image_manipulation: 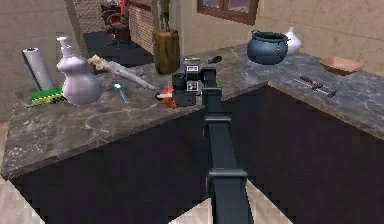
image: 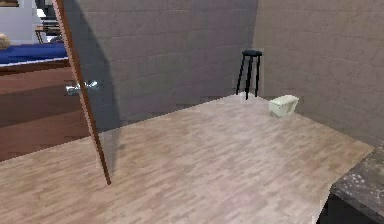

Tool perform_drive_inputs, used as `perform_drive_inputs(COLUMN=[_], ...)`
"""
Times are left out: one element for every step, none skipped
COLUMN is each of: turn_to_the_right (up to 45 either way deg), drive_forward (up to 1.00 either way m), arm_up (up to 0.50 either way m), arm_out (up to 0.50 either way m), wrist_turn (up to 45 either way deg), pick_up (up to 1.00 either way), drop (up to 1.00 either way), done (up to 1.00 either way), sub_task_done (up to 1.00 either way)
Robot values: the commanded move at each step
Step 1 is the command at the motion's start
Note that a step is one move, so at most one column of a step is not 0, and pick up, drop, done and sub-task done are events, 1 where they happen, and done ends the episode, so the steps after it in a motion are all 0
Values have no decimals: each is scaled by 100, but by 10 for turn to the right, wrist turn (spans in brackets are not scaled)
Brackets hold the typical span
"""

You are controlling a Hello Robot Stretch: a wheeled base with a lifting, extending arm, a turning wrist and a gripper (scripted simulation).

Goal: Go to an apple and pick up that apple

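The end effector (image_manipulation: pixel 172 90) hangs over the table (image_manipulation: pixel 60 135) near the white vase (image_manipulation: pixel 78 78). Whether it holds anything, I cannot tell.

In the forward view, a door (image: pixel 85 100) is set at the left, with a bed (image: pixel 30 55) behind it. A stool (image: pixel 250 72) is placed by the back wall, with a bin (image: pixel 284 105) on the floor just right of it. In the arm side view, a paper roll (image_manipulation: pixel 38 68) is stood at the left of the surface (image_manipulation: pixel 90 130), a vase (image_manipulation: pixel 78 78) just right of it and a pot (image_manipulation: pixel 268 46) farther right. The end effector (image_manipulation: pixel 175 90) is seen between vase and pot.
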Motion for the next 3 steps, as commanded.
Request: perform_drive_inputs(turn_to_the_right=[0, 0, 0], drive_forward=[0, 0, 0], arm_up=[0, 10, 0], arm_out=[0, 0, 0], wrist_turn=[0, 0, 0], pick_up=[100, 0, 0], drop=[0, 0, 0], done=[0, 0, 100], sub_task_done=[0, 0, 0])
